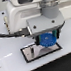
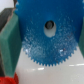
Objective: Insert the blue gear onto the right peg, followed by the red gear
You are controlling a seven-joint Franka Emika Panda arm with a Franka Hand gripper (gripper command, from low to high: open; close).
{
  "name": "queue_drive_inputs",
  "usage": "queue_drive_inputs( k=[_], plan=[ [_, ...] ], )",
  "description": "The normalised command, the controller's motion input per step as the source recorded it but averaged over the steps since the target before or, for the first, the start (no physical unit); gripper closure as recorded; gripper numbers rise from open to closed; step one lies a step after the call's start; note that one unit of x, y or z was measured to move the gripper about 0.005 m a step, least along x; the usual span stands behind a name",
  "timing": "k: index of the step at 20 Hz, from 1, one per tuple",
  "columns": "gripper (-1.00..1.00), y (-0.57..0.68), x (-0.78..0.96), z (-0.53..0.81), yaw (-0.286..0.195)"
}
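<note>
Gear [image 2: 47, 42]: bright blue. Second gear [image 2: 8, 80]: red. Plate [image 1: 30, 56]: white, black border. Table [image 1: 13, 67]: white. Arm [image 1: 26, 7]: white.

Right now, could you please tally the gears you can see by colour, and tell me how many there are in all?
Blue gear, held in the claw: 1
Red gear, only an edge showing in the wrist view: 1
Total: 2

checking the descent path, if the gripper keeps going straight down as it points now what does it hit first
Probably the black-bordered white plate directly below: the gripper, shut on the blue gear, hangs just above it. The peg isn't discernible, so depth is uncertain.
</note>
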Motion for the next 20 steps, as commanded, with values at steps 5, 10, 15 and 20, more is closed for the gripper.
queue_drive_inputs(
  k=[5,10,15,20],
  plan=[
    [1.0,0.0,0.01,-0.02,0.0],
    [1.0,-0.01,-0.01,0.35,0.0],
    [1.0,-0.05,0.08,0.15,0.0],
    [1.0,0.0,0.22,-0.06,0.0]
  ],
)
